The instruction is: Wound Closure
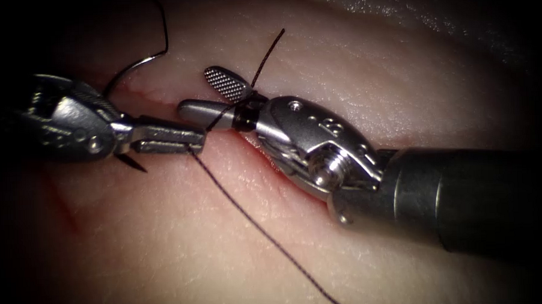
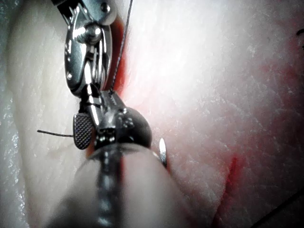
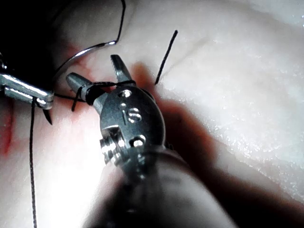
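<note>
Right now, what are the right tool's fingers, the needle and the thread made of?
Right tool's fingers: shiny metal, cross-hatched face; open, thread looped round their base. Needle: bright steel-like wire, clear of the tissue, partly hidden behind the left tool. Thread: dark, matte, possibly braided.

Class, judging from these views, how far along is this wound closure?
Done: the needle is out of the tissue, and thread is wound around the base of the right tool's open jaws.
In hand: the left tool is shut on the thread.
Left: the short thread end lies free, no knot sits on the cut, and its red edge shows.
</note>
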You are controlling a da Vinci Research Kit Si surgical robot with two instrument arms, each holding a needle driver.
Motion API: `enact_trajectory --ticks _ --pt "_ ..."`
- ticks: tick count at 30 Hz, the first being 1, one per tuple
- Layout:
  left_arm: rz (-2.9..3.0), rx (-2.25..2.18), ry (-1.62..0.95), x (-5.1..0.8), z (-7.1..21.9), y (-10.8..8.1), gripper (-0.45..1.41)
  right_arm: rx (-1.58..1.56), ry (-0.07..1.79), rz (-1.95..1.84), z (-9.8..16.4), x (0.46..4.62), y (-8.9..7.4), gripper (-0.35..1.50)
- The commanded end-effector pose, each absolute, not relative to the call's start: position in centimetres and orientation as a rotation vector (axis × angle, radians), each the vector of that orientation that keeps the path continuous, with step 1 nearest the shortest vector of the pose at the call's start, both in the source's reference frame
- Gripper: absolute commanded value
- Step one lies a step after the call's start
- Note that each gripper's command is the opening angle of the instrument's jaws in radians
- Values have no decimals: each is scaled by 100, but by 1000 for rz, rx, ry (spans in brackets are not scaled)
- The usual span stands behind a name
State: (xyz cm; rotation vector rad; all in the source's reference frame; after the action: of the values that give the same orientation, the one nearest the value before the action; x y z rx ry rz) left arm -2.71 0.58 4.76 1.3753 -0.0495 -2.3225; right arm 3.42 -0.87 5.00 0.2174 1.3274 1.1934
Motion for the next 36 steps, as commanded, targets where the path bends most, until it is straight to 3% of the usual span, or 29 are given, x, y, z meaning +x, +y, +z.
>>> enact_trajectory --ticks 1,29,36 --pt "-2333 1377 -43 -277 487 57 -45 205 1316 1218 508 340 -89 66" --pt "-2393 1374 -16 -279 529 80 -45 128 1222 1430 518 305 -77 64" --pt "-2406 1374 -13 -289 529 92 -45 151 1192 1482 519 305 -76 72"
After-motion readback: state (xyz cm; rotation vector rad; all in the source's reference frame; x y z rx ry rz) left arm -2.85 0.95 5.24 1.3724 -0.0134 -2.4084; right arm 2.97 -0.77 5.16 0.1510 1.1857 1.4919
